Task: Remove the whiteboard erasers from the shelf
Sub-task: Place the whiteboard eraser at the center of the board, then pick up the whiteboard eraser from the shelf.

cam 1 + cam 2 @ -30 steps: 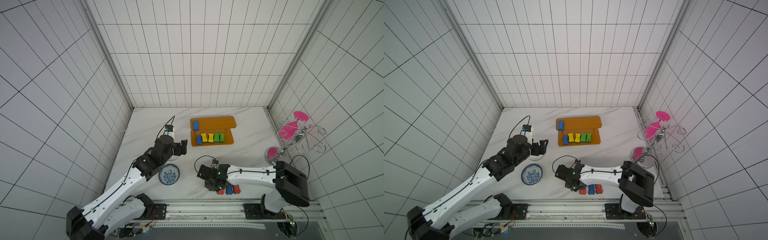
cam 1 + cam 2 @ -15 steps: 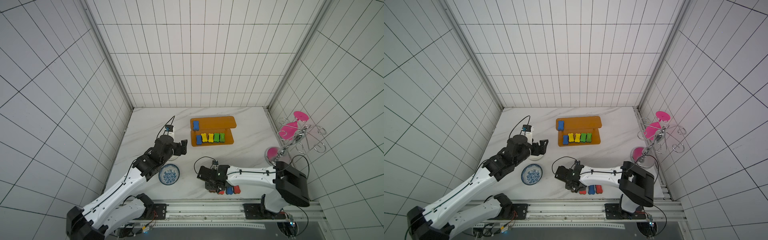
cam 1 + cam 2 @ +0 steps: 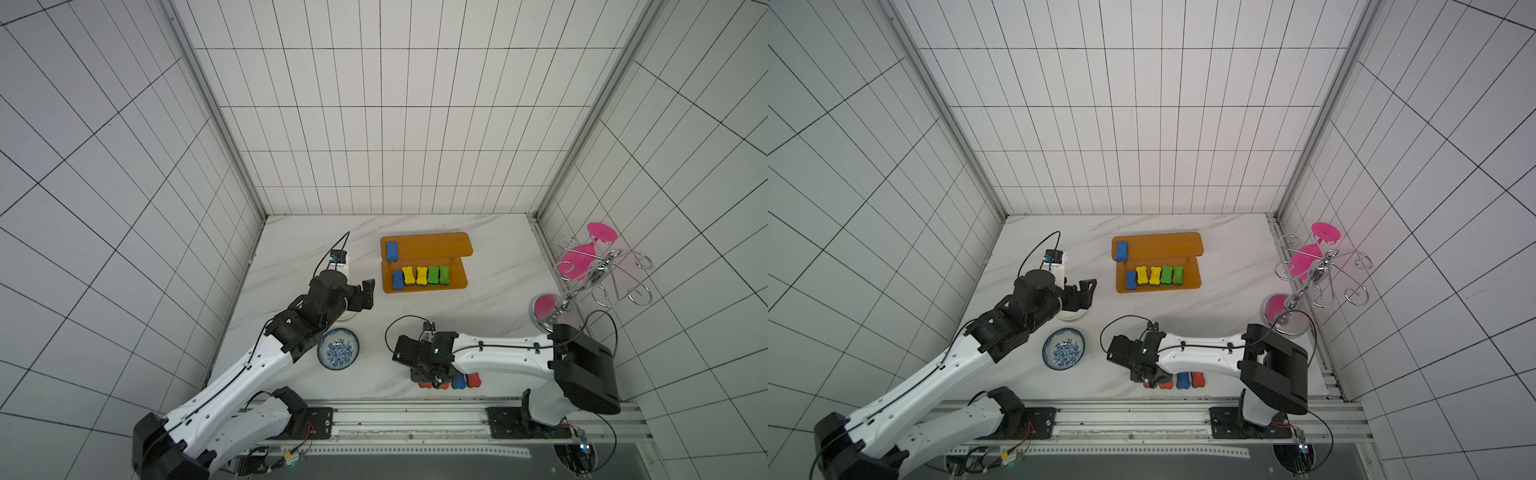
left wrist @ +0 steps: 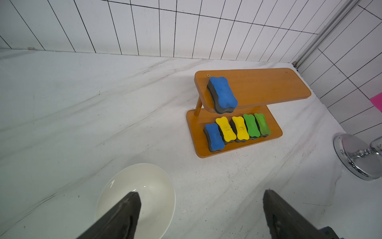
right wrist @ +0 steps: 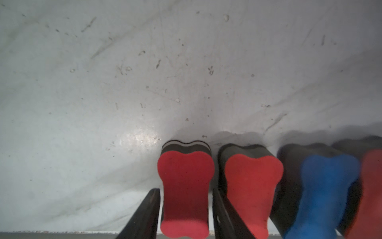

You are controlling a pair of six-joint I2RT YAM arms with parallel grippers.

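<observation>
The right gripper (image 5: pixel 185 189) straddled a red bone-shaped foam whiteboard eraser (image 5: pixel 185 171) lying on the white marble tabletop (image 5: pixel 124 82). It lay in a row with a second red eraser (image 5: pixel 253 182), a blue eraser (image 5: pixel 328 186) and a third red eraser (image 5: pixel 373 186). We saw slivers of table between the fingers and the foam, so the jaws were released. The left gripper (image 4: pixel 201 198) hung with its jaws spread wide, empty, above a white ceramic bowl (image 4: pixel 148 182). Six erasers lay on the orange two-tier wooden shelf (image 3: pixel 432 245): an upper blue eraser (image 3: pixel 391 250), and a lower row of five (image 3: pixel 422 276).

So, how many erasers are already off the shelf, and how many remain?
Done: four erasers lie on the table by its front edge. In hand: the right jaws flank the end red eraser; grip unclear. Remaining: six on the shelf, one blue on top, five below.
</observation>
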